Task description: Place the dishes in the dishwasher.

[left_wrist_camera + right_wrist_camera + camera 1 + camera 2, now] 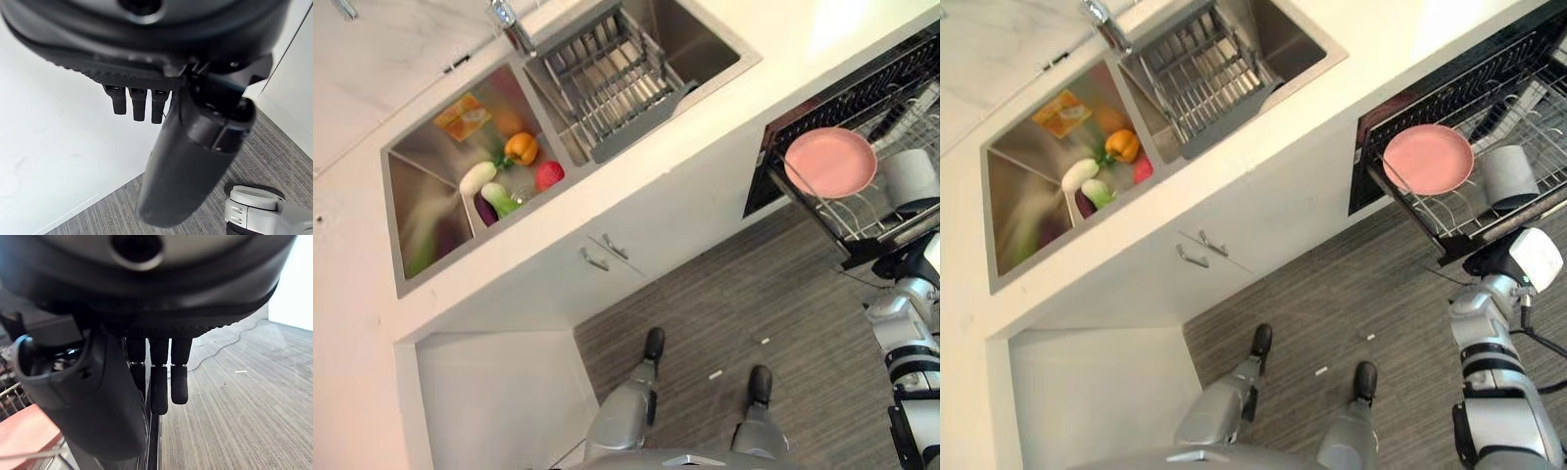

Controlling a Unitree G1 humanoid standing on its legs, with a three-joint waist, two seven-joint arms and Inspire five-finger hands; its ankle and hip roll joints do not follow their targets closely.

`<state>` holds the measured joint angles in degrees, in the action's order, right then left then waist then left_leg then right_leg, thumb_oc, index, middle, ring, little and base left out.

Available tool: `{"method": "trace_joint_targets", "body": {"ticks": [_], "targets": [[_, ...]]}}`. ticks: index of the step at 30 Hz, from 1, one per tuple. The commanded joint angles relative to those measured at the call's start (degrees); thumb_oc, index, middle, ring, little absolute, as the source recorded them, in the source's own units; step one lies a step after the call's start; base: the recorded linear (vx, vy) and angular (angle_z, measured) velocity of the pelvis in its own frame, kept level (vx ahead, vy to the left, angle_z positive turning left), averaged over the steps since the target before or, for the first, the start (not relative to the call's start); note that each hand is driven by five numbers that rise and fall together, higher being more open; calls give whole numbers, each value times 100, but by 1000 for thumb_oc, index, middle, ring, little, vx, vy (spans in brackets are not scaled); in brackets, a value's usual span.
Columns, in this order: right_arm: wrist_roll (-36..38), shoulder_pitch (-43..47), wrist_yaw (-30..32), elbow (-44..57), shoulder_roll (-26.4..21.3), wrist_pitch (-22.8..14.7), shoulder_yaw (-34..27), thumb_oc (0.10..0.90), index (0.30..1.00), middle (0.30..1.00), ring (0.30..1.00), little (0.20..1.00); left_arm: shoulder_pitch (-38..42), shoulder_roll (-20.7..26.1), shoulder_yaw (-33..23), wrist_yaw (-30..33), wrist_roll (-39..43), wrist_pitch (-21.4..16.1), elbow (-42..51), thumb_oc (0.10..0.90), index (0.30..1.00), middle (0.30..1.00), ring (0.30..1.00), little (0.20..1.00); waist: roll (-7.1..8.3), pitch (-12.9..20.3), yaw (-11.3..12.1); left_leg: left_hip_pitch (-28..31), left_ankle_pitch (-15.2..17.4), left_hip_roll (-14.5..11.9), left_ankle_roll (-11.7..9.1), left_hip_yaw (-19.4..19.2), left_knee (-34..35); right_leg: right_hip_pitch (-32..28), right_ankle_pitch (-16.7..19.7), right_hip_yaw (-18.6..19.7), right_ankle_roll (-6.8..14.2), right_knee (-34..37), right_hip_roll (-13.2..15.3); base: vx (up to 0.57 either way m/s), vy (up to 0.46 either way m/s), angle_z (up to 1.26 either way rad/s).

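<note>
Pink plate [830, 163] and cup [911, 174] sit racked at 3 o'clock; my left hand [146, 105] hangs straight-fingered and empty, my right hand is closed on the rack's front edge, so loading looks done.

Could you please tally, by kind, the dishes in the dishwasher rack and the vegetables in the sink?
Pink plate: 1
Grey cup: 1
Orange pepper: 1
Red vegetable: 1
White vegetable: 1
Green and white vegetable: 1
Purple vegetable: 1
Total: 2 dishes in the dishwasher rack, 5 vegetables in the sink, 7 in all.
</note>
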<state>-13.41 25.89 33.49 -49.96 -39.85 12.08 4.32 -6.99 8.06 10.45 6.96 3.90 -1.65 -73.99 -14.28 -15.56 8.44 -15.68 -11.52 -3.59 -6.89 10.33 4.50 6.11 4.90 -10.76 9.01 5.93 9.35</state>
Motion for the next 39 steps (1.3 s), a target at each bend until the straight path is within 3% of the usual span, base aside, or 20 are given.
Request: {"method": "trace_joint_targets", "body": {"ticks": [1, 5, 13, 15, 17, 18, 19, 24, 25, 26, 27, 29, 34, 35, 38, 39], "targets": [[-947, 1213, 59, 857, -411, -617, 937, 400, 300, 300, 300, 300, 489, 485, 227, 123, 39, -75, -160, 800, 900, 900, 900, 900, 357, 21, 303, 87, 759, 468, 251, -6, -12, 128, -427, -208, 44, -126, 86, 6, -4, 25], [-1282, 1778, -31, 1029, -656, -676, 1400, 400, 300, 300, 300, 300, 575, 577, 201, 163, 98, -115, -53, 800, 900, 900, 900, 900, 382, 77, 455, -128, 639, 549, 204, 98, 9, 126, -442, -510, 60, -99, 154, 25, -1, 25], [-2025, 2121, -100, 1409, -976, -524, 1719, 400, 300, 300, 300, 300, 424, 670, -31, 56, 56, -106, -258, 800, 900, 900, 900, 900, 639, 166, 758, -337, 621, 639, 169, 220, 50, -11, -489, -1045, 79, -108, 237, 45, 14, 46], [-1997, 2326, -76, 1228, -1051, -563, 1875, 400, 300, 300, 300, 300, 365, 749, -118, 46, 30, -131, -317, 800, 900, 900, 900, 900, 794, 120, 892, -423, 594, 645, 153, 252, 50, 3, -462, -1182, 89, -108, 232, 19, -2, 35], [-1954, 2394, -66, 1157, -1058, -573, 1914, 400, 300, 300, 300, 300, 374, 776, -143, 48, 36, -133, -343, 800, 900, 900, 900, 900, 843, 107, 921, -445, 591, 649, 150, 259, 50, 17, -453, -1200, 92, -105, 226, 10, -7, 19], [-1879, 2567, -95, 1050, -1078, -588, 2057, 400, 300, 300, 300, 300, 400, 858, -226, 25, 78, -116, -434, 800, 900, 900, 900, 900, 980, 72, 989, -490, 577, 647, 136, 281, 50, 31, -442, -1239, 98, -102, 206, 14, -10, 26], [-1877, 2577, -94, 1044, -1075, -590, 2064, 400, 300, 300, 300, 300, 402, 857, -230, 25, 77, -117, -436, 800, 900, 900, 900, 900, 981, 71, 986, -492, 576, 648, 136, 281, 50, 33, -443, -1239, 98, -102, 207, 9, -22, 20], [-1403, 2540, -113, 1023, -814, -634, 1961, 400, 300, 300, 300, 300, 536, 932, -455, -92, 280, -52, -630, 800, 900, 900, 900, 900, 1280, -2, 991, -564, 566, 625, 133, 311, 50, 83, -421, -1250, 99, -99, 159, 3, -10, 7], [-1308, 2339, -83, 1166, -662, -644, 1843, 447, 371, 371, 371, 371, 601, 921, -523, -76, 350, -40, -610, 800, 900, 900, 900, 900, 1335, 7, 973, -555, 576, 621, 136, 313, 50, 82, -431, -1251, 97, -98, 144, 19, -30, 1], [-1253, 2094, -66, 1318, -532, -645, 1706, 525, 488, 488, 488, 488, 639, 920, -616, -35, 434, -40, -587, 800, 900, 900, 900, 900, 1393, 18, 955, -544, 586, 618, 144, 313, 50, 77, -431, -1254, 95, -98, 136, 40, -49, 0], [-1202, 1345, -68, 1613, -226, -708, 1417, 800, 900, 900, 900, 900, 755, 915, -781, 55, 507, -60, -455, 800, 900, 900, 900, 900, 1473, 52, 893, -500, 618, 608, 162, 315, 50, 28, -462, -1267, 87, -106, 115, 51, -59, 6], [-1230, 878, -120, 1797, -84, -738, 1256, 800, 900, 900, 900, 900, 781, 923, -795, 99, 488, -77, -337, 800, 900, 900, 900, 900, 1523, 89, 868, -456, 641, 599, 174, 320, 50, -13, -480, -1280, 83, -110, 111, 37, -38, 19], [-1375, -1318, -600, 2075, 525, -941, 762, 800, 900, 900, 900, 900, 802, 754, -718, -147, 649, -164, 262, 800, 900, 900, 900, 900, 1608, 298, 623, -180, 753, 522, 210, 322, 50, -271, -586, -1376, 98, -152, 88, 37, -20, 21], [-1334, -1981, -837, 1802, 810, -984, 747, 800, 900, 900, 900, 900, 818, 656, -614, -315, 747, -197, 456, 800, 900, 900, 900, 900, 1602, 420, 504, -49, 783, 475, 203, 302, 50, -380, -636, -1411, 100, -164, 75, 40, -1, 28], [-1188, -2452, -1033, 1544, 1056, -1064, 659, 800, 900, 900, 900, 900, 765, 643, -552, -370, 810, -246, 641, 800, 900, 900, 900, 900, 1601, 552, 405, 84, 805, 428, 195, 289, 50, -508, -682, -1445, 90, -160, 57, 17, -19, 5], [-808, -2712, -1146, 1179, 1327, -1159, 526, 800, 900, 900, 900, 900, 740, 627, -524, -405, 938, -270, 761, 800, 900, 900, 900, 900, 1584, 665, 277, 199, 808, 372, 179, 244, 44, -588, -714, -1411, 74, -167, 28, 7, -25, -5]]}}
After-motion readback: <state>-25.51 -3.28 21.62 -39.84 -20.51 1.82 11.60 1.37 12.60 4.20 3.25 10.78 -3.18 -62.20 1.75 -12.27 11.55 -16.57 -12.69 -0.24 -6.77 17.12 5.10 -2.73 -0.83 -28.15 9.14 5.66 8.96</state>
